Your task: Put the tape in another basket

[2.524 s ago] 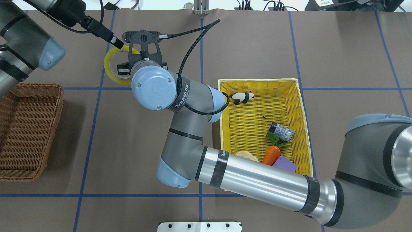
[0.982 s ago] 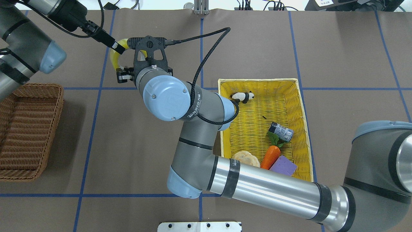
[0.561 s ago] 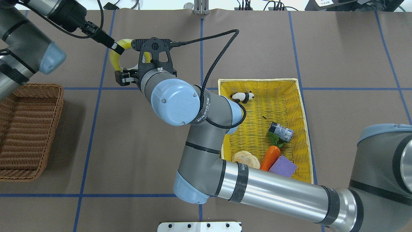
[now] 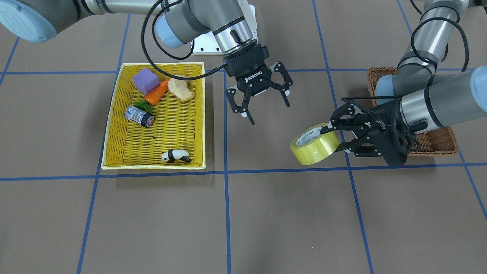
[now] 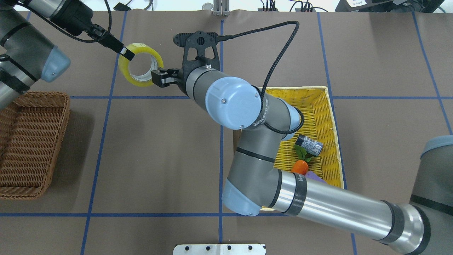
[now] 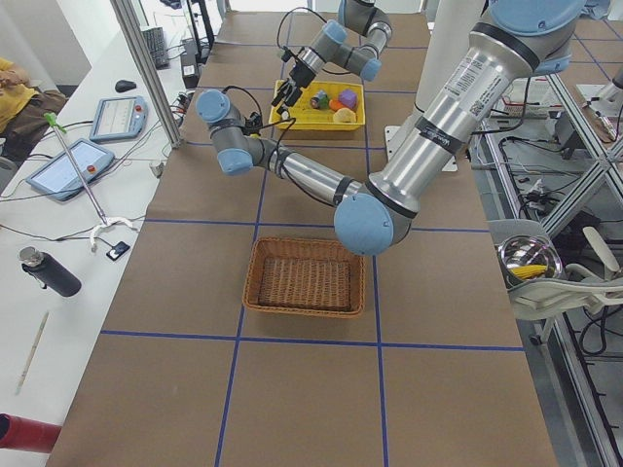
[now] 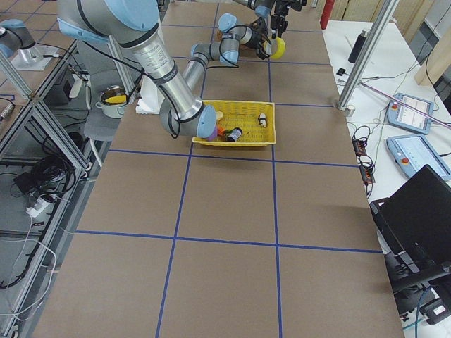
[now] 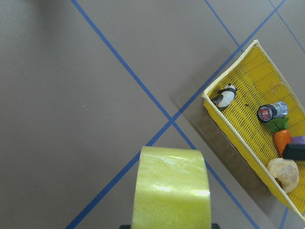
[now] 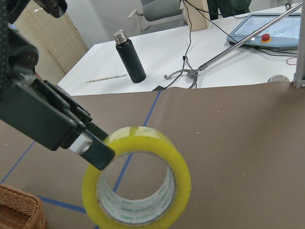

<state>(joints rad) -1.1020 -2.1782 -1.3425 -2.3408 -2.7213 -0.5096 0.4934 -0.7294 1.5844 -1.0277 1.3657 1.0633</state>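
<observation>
The tape [image 4: 315, 144], a yellowish roll with a white printed core, hangs above the table in my left gripper [image 4: 335, 139]. That gripper is shut on the roll's wall, one finger in the core and one outside. The tape also shows in the overhead view [image 5: 124, 69], the left wrist view [image 8: 171, 191] and the right wrist view [image 9: 181, 176]. My right gripper [image 4: 269, 112] is open and empty, a short way from the tape towards the yellow basket. The brown wicker basket [image 5: 32, 141] stands on the left, empty, behind the left arm in the front view [image 4: 437, 140].
The yellow woven basket [image 4: 114, 114] holds a panda figure [image 4: 175, 156], a blue-labelled can [image 4: 139, 116], a carrot [image 4: 156, 93], a purple block [image 4: 145, 80] and a bread piece [image 4: 182, 88]. The right arm reaches over this basket [image 5: 332, 117]. Blue tape lines cross the brown table.
My right gripper has come off the tape and drawn back to the right, towards the yellow basket. The tape has passed to my left gripper, its opening now in plain view.
</observation>
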